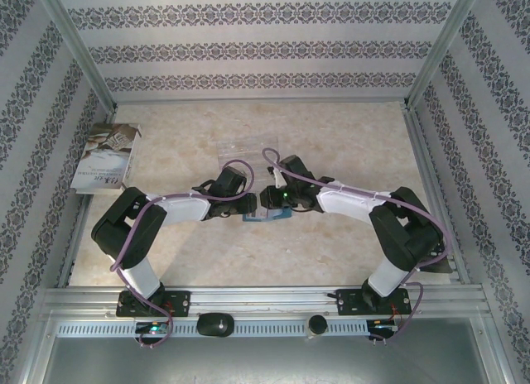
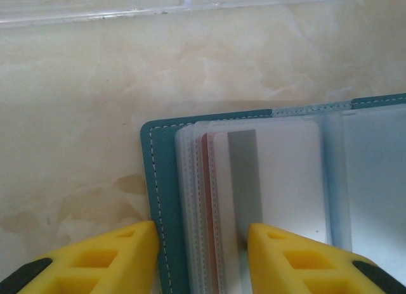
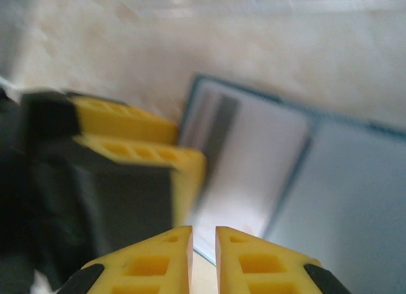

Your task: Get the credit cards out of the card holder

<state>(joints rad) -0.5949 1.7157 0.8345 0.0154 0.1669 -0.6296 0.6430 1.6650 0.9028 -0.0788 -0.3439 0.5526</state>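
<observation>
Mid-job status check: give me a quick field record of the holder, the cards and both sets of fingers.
card holder: open, flat on table, clear sleeves facing up
credit cards: in sleeves; pale one with grey stripe on top, red edge beside it
left gripper: fingers apart, straddling holder's left edge
right gripper: fingers nearly shut, nothing seen between them, at holder's edge
clear tray: just beyond holder
booklet: far left

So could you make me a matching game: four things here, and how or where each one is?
Things:
1. card holder
2. left gripper
3. right gripper
4. booklet

Descriptions:
A. off at the far left
B. jaws almost together, nothing between them
C. teal, lying open
D. jaws apart, astride the card holder's edge

Pairs: 1-C, 2-D, 3-B, 4-A
</observation>
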